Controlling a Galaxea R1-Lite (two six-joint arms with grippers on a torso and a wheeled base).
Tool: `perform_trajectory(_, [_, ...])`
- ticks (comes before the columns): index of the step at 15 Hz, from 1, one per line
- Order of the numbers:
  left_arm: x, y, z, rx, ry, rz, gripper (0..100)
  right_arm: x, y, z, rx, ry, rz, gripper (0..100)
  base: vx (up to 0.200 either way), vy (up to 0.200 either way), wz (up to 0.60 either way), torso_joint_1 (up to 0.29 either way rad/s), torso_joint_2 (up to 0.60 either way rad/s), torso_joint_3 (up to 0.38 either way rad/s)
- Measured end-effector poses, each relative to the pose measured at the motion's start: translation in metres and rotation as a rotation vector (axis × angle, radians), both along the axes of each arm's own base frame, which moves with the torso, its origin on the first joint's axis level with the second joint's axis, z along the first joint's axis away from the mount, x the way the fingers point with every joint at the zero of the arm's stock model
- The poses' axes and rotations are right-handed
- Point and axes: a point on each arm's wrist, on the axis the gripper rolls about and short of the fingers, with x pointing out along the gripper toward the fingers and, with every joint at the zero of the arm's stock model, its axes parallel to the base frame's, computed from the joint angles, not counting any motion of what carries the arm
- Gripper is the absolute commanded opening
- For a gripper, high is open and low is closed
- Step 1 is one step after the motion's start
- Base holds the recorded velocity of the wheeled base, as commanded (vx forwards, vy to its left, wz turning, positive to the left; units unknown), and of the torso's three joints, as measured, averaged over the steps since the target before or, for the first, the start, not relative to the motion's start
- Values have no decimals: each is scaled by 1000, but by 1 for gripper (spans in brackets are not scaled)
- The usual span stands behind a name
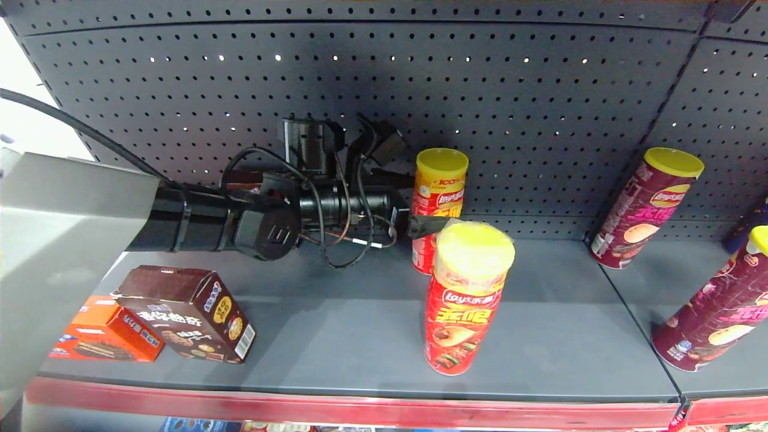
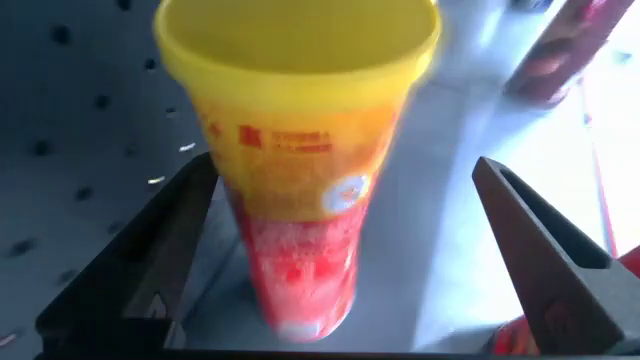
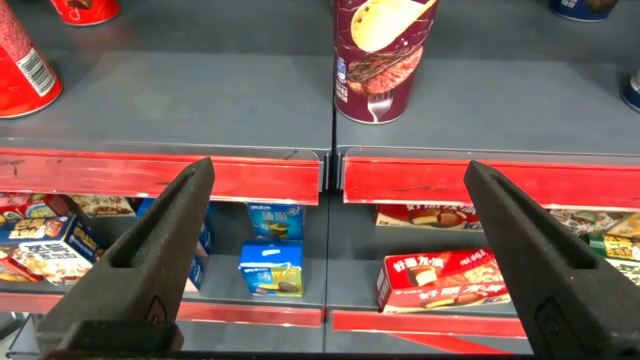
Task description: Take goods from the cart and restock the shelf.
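Note:
A red chips can with a yellow lid [image 1: 439, 198] stands upright at the back of the grey shelf [image 1: 336, 336]. My left gripper [image 1: 429, 217] is open around it. In the left wrist view the can [image 2: 300, 170] sits between the dark fingers [image 2: 150, 270], close to one of them and well apart from the other. A second red can [image 1: 467, 300] stands in front, nearer the shelf edge. My right gripper [image 3: 340, 260] hangs open and empty in front of the shelf's red front rail [image 3: 250, 178].
Two snack boxes, brown [image 1: 192, 312] and orange [image 1: 105, 336], lie at the shelf's left. Maroon cans [image 1: 648, 207] [image 1: 717, 309] stand at the right; one [image 3: 385, 50] stands above the rail. The perforated back panel [image 1: 540, 108] is close behind. Boxes [image 3: 440, 280] fill the lower shelf.

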Motion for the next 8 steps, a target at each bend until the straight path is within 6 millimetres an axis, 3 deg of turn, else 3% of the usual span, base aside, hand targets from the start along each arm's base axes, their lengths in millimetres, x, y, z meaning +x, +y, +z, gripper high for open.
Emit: perform_trajectory(8, [-7, 7, 4, 100, -78, 132, 100, 0, 0, 0, 1, 1, 0, 100, 0, 0, 0, 0, 0, 0])
